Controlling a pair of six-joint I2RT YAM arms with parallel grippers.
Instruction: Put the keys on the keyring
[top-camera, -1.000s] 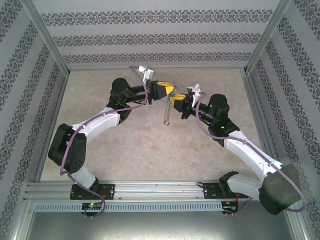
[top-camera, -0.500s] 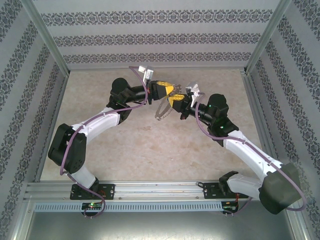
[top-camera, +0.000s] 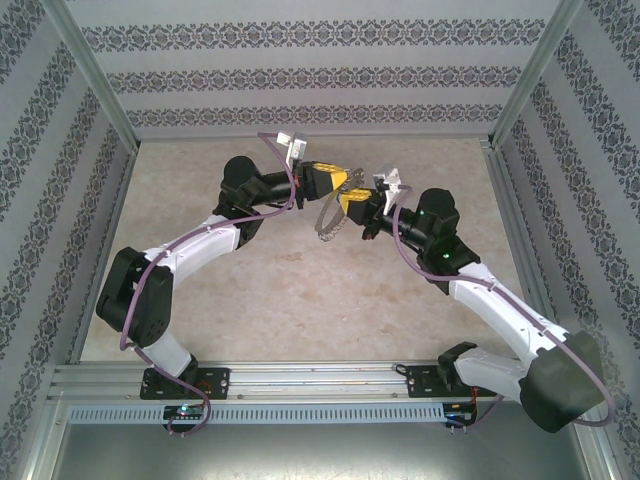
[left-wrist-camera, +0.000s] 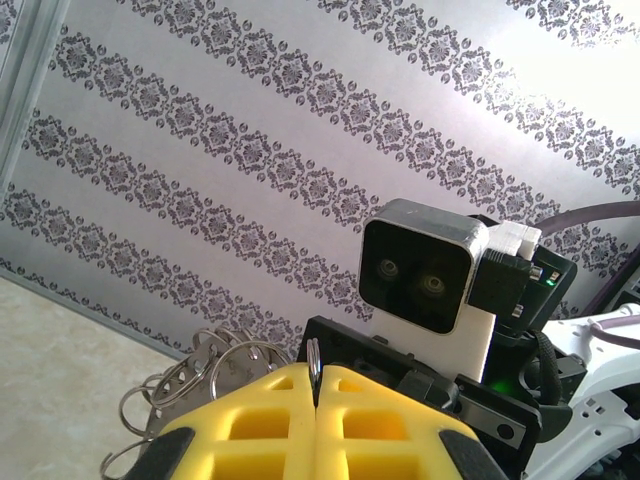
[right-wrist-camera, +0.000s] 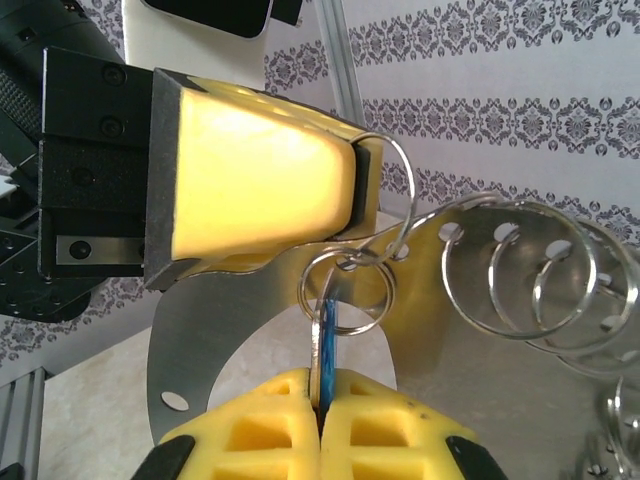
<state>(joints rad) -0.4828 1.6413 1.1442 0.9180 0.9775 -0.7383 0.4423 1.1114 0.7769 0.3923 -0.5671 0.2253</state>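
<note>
On the left, the left tool (left-wrist-camera: 314, 372) is fully shut, its yellow pads pinching the thin wire of the keyring (right-wrist-camera: 398, 190) and holding it in the air above the table (top-camera: 250, 300). A second ago the chain of rings (top-camera: 326, 222) on that loop hung straight down between the arms; now it is swung up and bunched toward the left, and the two tools are still almost touching. To the right, the right tool (right-wrist-camera: 320, 395) is also clamped tight, on the blue-headed key (right-wrist-camera: 327, 322), whose small split ring (right-wrist-camera: 345, 292) crosses the loop just beside a flat metal plate (right-wrist-camera: 200, 330). I judge the threading is under way; whether the key's ring is actually caught on the loop I cannot tell. No brand, label or writing is readable anywhere, just patterned wallpaper (top-camera: 300, 80)
</note>
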